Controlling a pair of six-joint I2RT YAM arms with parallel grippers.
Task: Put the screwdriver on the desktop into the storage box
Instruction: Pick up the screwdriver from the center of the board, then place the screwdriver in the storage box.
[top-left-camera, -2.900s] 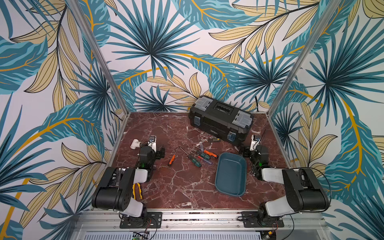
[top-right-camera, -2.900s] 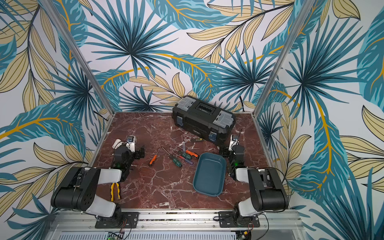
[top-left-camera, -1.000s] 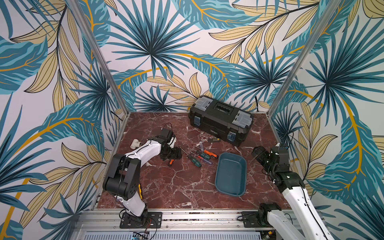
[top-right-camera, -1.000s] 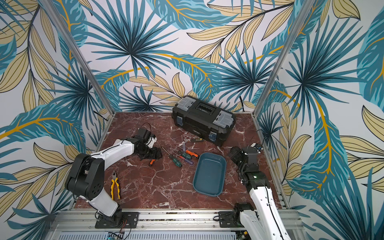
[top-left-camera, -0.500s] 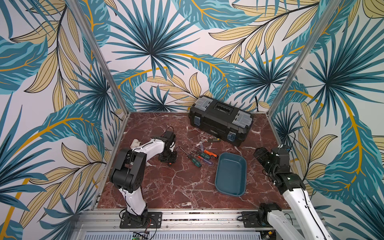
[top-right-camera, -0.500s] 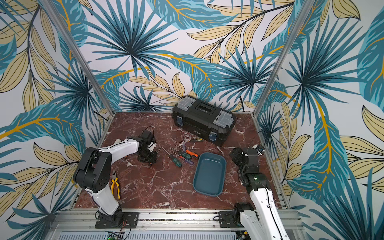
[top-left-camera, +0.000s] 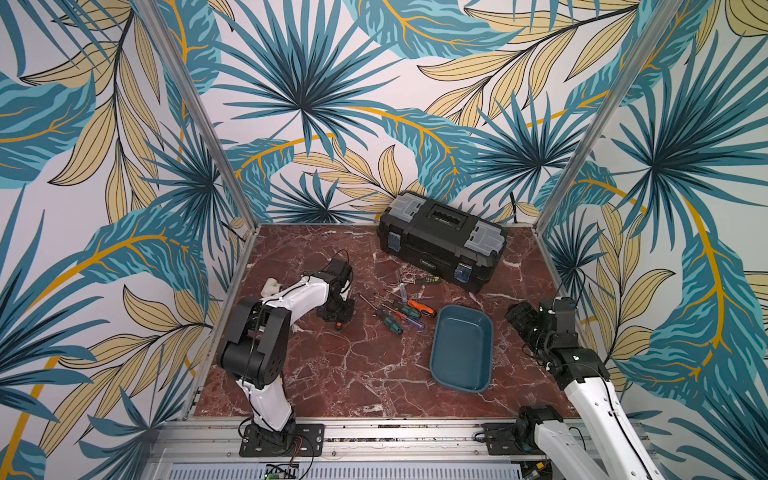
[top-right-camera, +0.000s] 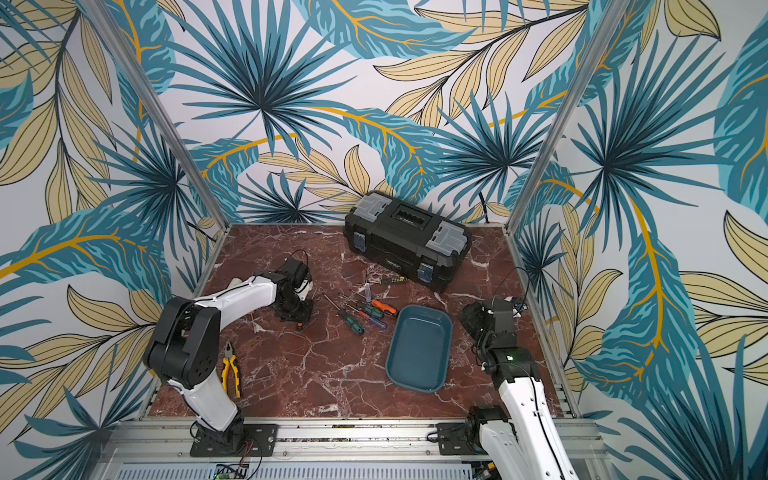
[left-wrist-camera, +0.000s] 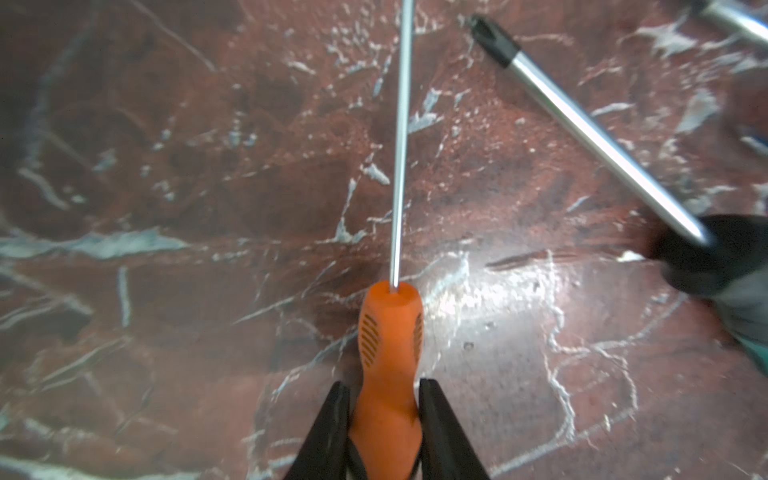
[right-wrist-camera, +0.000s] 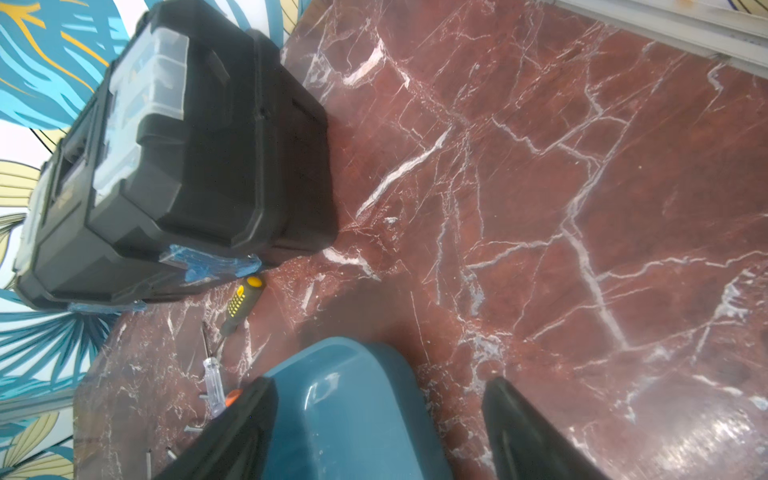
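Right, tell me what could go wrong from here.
1. The left gripper grips only the handle of the orange screwdriver; its long shaft may droop or slip on lifting.
2. That shaft could snag the neighbouring screwdriver.
3. The right gripper, open near the blue box, might block the drop.

A robotics lab test cell: leaf-printed panels (top-left-camera: 311, 104) in aluminium posts (top-left-camera: 201, 120) rise behind the black toolbox (top-left-camera: 440, 239) on a marble-patterned desktop (top-left-camera: 353, 374). In front of it, left arm (top-left-camera: 299, 297) and right arm (top-left-camera: 590, 395) are bolted to a rail (top-left-camera: 395, 432).

Marble desktop (top-left-camera: 353, 374) carries teal storage box (top-left-camera: 461, 349), blk toolbox (top-left-camera: 440, 237), screwdrivers (top-left-camera: 405, 309) beside box, pliers (top-right-camera: 230, 368) nr left edge.
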